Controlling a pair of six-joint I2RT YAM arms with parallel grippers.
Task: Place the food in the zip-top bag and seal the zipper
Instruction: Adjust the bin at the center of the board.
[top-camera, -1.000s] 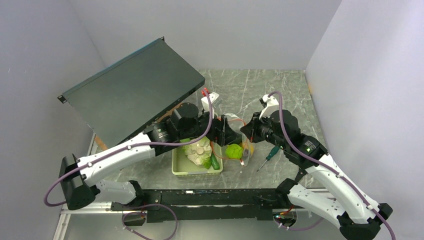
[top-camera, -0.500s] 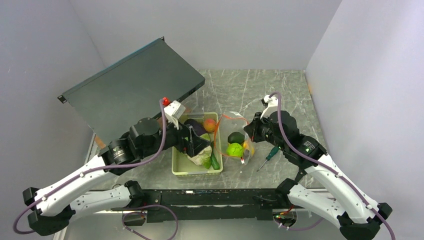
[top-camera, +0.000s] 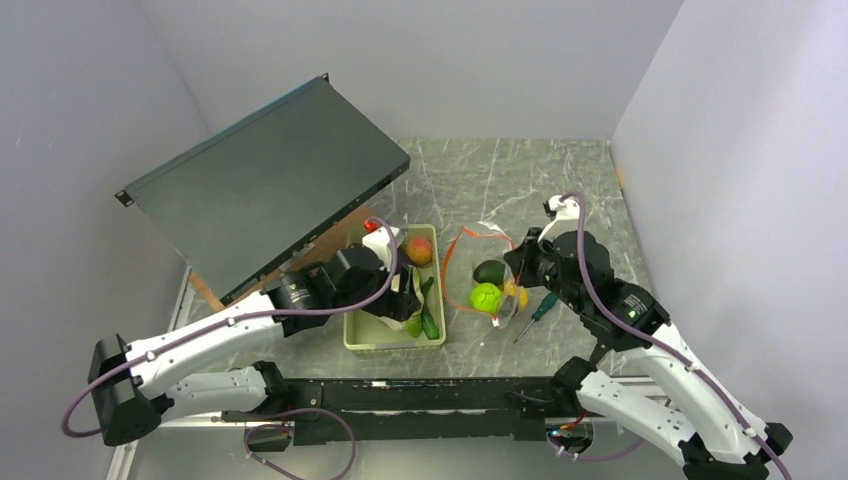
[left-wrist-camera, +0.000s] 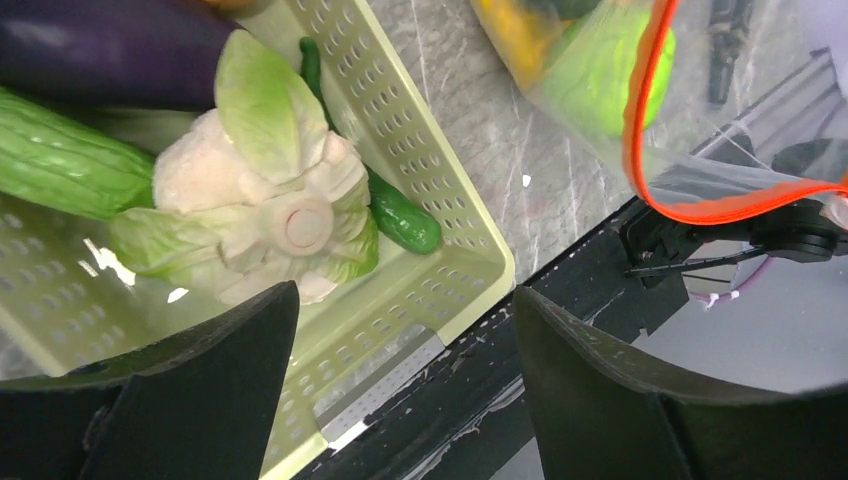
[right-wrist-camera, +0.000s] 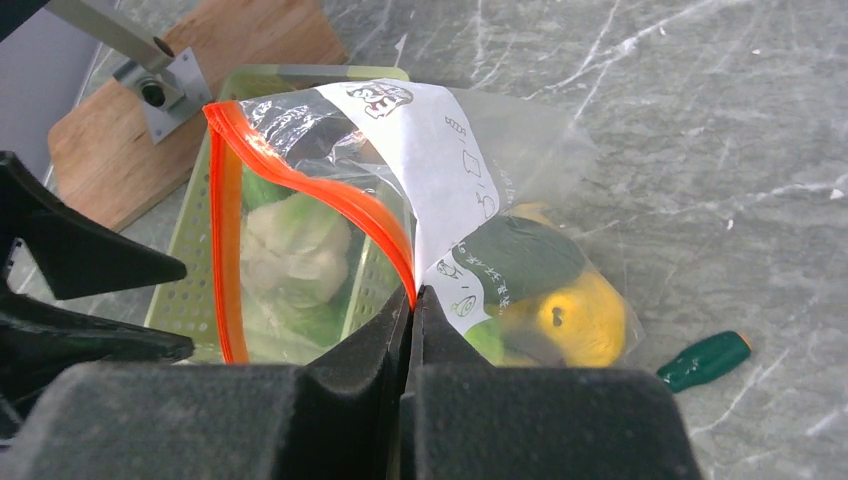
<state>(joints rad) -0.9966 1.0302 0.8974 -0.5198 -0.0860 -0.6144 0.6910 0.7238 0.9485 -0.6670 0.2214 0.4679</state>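
Three toys (right-wrist-camera: 575, 315) in clear bag (right-wrist-camera: 450, 150) (right jaws pinching orange zipper (right-wrist-camera: 228, 250)), left jaws apart

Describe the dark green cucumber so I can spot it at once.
Find the pale green tray left of the bag. The cucumber lies along its right wall, beside the white cabbage. It is smooth, glossy and dark green, far darker than the pale ridged gourd.

Clear zip-top bag (right-wrist-camera: 450, 170) gaping open, orange-red zipper (right-wrist-camera: 222, 250) unsealed, food (right-wrist-camera: 580, 315) inside
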